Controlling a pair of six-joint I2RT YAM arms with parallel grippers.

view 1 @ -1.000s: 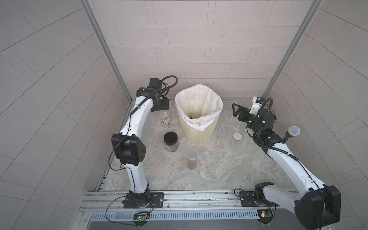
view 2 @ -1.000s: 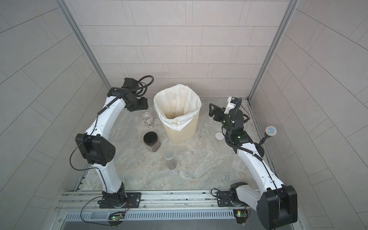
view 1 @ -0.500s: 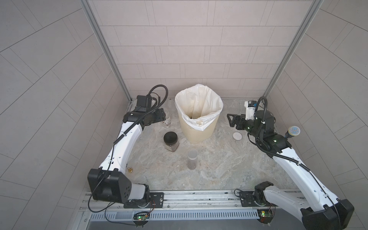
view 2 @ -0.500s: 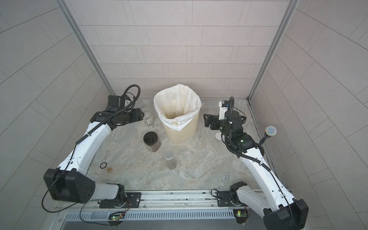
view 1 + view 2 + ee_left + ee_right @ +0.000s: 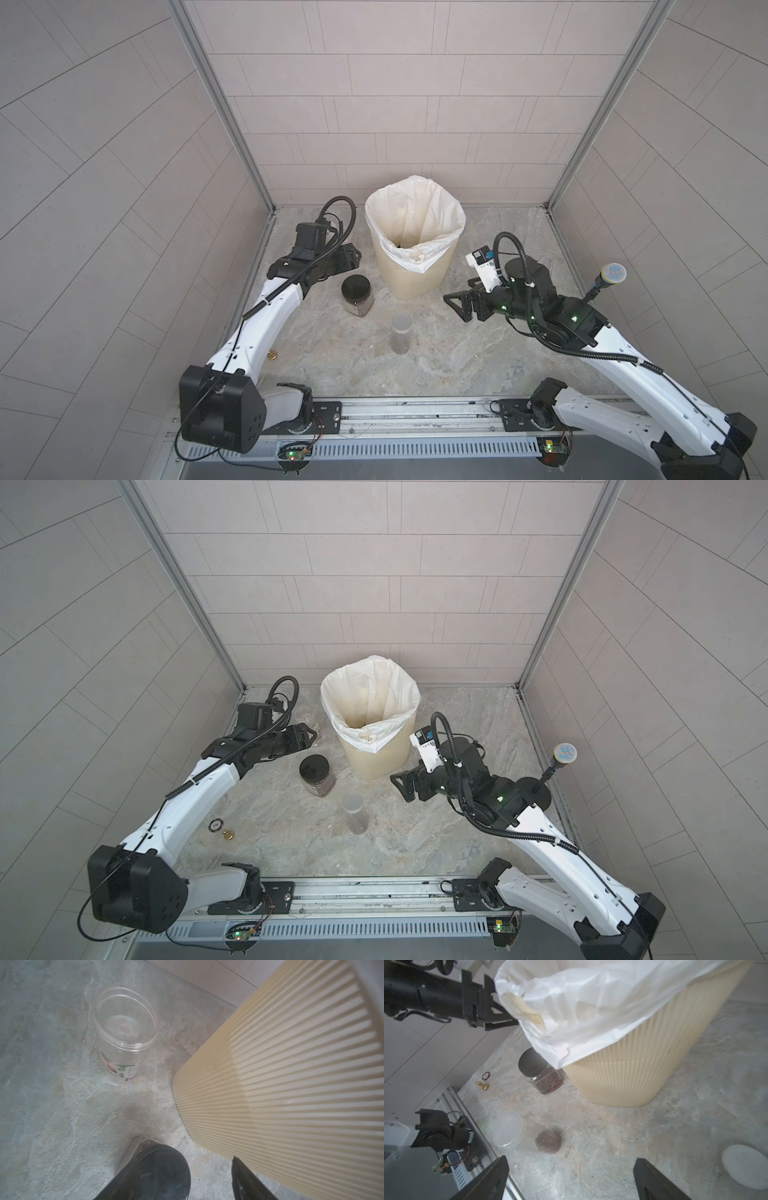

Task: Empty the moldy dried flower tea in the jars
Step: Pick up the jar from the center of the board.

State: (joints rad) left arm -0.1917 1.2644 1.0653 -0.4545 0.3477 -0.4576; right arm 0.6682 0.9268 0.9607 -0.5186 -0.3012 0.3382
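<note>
reddish-brown tea (image 5: 548,1142) clumps low in the slim jar (image 5: 527,1136); left fingers (image 5: 247,1183) and right fingers (image 5: 652,1182) gape empty.

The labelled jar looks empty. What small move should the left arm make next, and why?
Probably lower the open left gripper around the black-lidded jar close beside it. The jar's lid is on, dark dried flower tea shows through its wall, and the gripper holds nothing.

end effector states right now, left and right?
left end effector: open, holding nothing.
right end effector: open wide, holding nothing.
</note>
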